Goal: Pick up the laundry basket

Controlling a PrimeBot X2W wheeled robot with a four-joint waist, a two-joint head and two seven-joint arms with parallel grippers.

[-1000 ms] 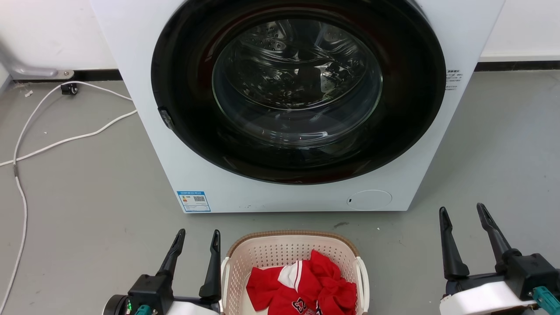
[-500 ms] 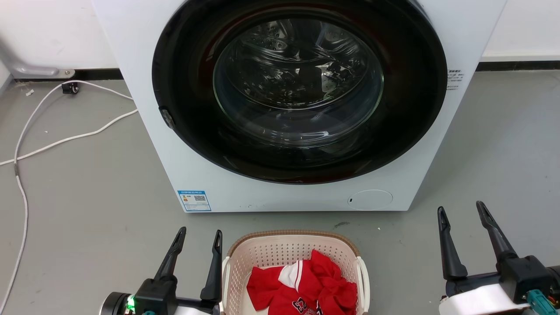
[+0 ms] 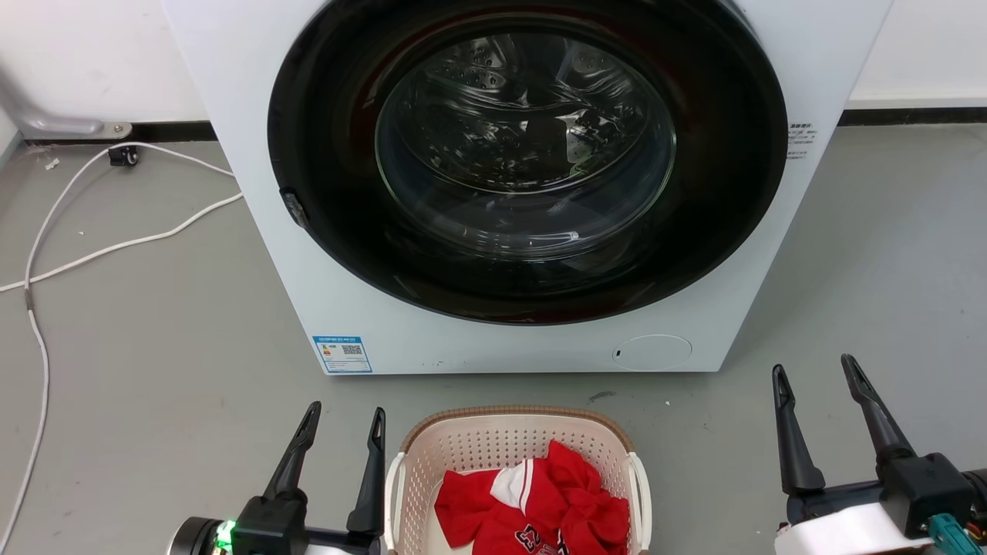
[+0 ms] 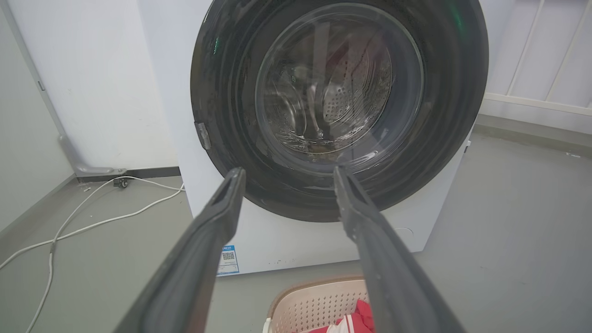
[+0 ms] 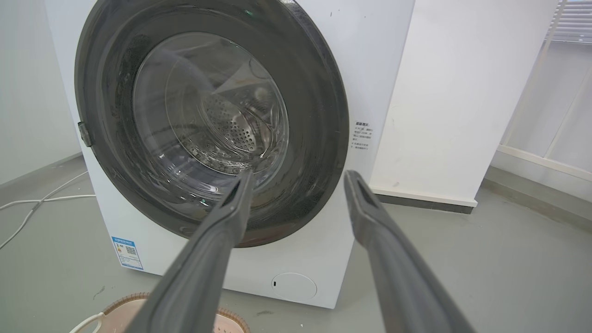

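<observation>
change: left pincer almost unmoved beside the laundry basket; right pincer almost unmoved | pincers: both released, empty | basket: on floor before washing machine, between pincers | meaning: probably aligning, no grasp yet

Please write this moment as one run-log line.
left gripper: jaws open, beside basket | right gripper: jaws open, apart from basket | basket: on floor, red cloth inside, not lifted

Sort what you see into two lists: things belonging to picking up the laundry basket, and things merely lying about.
Job: laundry basket, left gripper, right gripper, both open.
Lying about: washing machine, white cable, red clothes in the basket.
</observation>
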